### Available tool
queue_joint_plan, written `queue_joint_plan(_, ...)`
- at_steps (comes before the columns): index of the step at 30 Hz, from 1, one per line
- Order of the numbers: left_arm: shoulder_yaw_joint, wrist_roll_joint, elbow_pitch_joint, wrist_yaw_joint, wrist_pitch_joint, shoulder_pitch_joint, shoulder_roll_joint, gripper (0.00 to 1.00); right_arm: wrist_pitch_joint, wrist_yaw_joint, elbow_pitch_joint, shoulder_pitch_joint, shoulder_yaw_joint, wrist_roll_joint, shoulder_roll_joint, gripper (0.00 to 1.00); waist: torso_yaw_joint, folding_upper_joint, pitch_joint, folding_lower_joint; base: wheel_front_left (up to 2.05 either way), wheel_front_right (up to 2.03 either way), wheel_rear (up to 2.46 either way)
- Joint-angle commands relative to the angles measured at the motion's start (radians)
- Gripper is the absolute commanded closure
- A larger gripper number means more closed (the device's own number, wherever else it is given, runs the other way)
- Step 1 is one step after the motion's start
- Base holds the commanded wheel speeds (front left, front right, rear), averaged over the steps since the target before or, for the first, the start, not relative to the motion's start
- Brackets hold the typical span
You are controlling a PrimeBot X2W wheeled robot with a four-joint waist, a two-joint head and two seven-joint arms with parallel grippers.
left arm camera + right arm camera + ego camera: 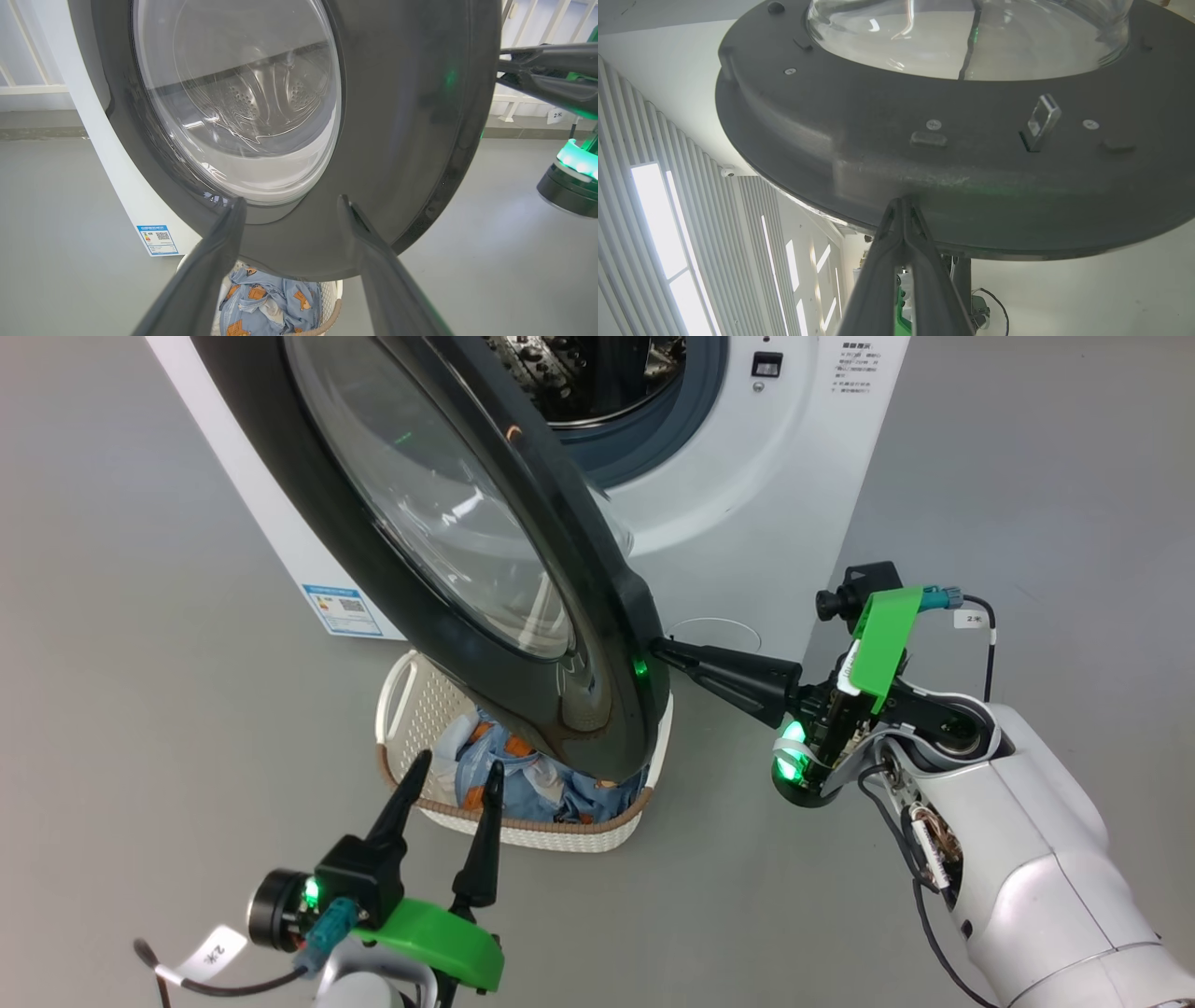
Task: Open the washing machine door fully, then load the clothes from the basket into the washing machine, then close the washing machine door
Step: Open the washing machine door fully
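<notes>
A wheeled robot faces a white front-loading washing machine (747, 476) on a grey floor (140, 709). The right pincer (665, 649) is clenched, its two dark fingers pressed together with nothing between them. Their joined tips touch the outer edge of the washing machine door (597, 644), low on its free side. From that pincer's own camera the right pincer (902, 203) meets the dull grey inner face of the door (878, 149), and further along its line sit a small latch hook (1041, 121) and the bulging glass bowl (971, 37). The door stands partly open, swung out from the machine, so the steel drum (579, 373) shows beyond the pincer, behind the door. The left pincer (457, 765) is released, its fingers spread wide and empty. It hovers over the near rim of the basket (411, 700), close to the door's lower rim but apart from it. Straight ahead of the left pincer (289, 205) lies the door's glossy black front (397, 116). Below and just past its tips, the clothes (266, 303), light blue with orange-brown animals, lie heaped inside the basket, partly under the door's bottom edge. A blue energy sticker (343, 609) sits low on the machine's side, off to the left of this pincer.
</notes>
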Motion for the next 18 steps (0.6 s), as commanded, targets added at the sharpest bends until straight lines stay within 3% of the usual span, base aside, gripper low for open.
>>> queue_joint_plan(1, 0.035, 0.016, -0.016, -0.006, -0.008, -0.001, 0.018, 0.0, -0.012, 0.006, -0.025, 0.011, 0.022, 0.016, 0.039, 1.0, -0.001, 0.0, -0.002, 0.0001, 0.0, 0.0, 0.0)
queue_joint_plan(18, 0.065, 0.031, -0.011, -0.01, -0.008, 0.008, 0.018, 0.0, -0.09, 0.006, -0.171, 0.128, -0.031, 0.1, -0.033, 1.0, -0.055, 0.0, -0.017, 0.0001, 0.0, 0.0, 0.0)
